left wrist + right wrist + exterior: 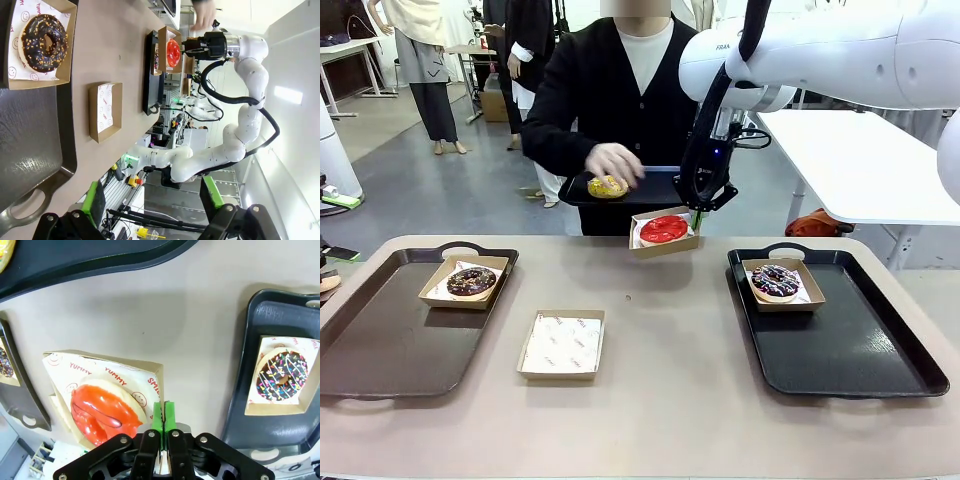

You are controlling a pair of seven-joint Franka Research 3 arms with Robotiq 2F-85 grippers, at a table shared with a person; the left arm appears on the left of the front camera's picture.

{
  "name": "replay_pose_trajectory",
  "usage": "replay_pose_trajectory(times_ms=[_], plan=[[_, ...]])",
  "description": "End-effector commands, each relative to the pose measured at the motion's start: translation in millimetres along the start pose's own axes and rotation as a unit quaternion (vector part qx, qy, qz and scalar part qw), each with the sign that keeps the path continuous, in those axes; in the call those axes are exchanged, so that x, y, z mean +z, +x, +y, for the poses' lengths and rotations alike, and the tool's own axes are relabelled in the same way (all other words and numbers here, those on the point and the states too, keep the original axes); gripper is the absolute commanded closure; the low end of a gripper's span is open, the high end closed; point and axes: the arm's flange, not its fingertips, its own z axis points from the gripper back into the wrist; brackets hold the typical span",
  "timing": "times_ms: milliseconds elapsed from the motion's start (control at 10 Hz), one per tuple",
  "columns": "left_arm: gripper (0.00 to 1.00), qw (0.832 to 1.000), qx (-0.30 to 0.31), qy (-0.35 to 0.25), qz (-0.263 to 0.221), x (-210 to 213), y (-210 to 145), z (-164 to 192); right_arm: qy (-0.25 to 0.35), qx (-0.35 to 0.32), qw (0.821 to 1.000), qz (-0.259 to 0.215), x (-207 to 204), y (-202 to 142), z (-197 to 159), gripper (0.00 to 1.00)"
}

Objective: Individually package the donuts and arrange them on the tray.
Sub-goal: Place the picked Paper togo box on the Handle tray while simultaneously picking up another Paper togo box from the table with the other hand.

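— The right gripper (697, 214)?
— It is clamped on a box (650, 248) rim, red donut (664, 229) inside, held above the tan table (670, 330). The left gripper (152, 196) is spread, empty.
— Beyond?
— A grey floor (440, 190) is seen.

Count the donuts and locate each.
4: chocolate donut, boxed on left tray; sprinkled dark donut, boxed on right tray; red donut, in the box the right tool holds; yellow donut, under the person's hand.

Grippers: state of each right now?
Left gripper: open, empty.
Right gripper: shut on rim of box holding red donut.
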Motion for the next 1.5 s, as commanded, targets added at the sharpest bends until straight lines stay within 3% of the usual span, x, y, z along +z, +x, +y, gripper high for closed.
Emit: replay_pose_trajectory(times_ms=[0, 1000, 1200, 1400], plan=[[0.00, 1.000, 0.000, -0.001, 0.000, 0.2, -0.4, 0.3, 0.002, 0.000, 1.000, 0.000, 0.1, -1.0, -0.7, 1.00], [0.00, 1.000, 0.000, 0.000, 0.000, 0.0, 0.0, 0.0, 0.000, 0.000, 1.000, 0.000, 0.0, 0.0, 0.0, 0.98], [0.00, 0.998, 0.000, 0.063, 0.002, -12.6, 4.0, -24.8, -0.008, 0.046, 0.999, -0.006, 19.8, -24.3, -10.3, 0.98], [0.00, 0.990, 0.000, 0.139, 0.019, -29.2, 10.1, -61.6, -0.027, 0.055, 0.998, -0.015, 51.9, -62.1, -43.1, 0.98]])
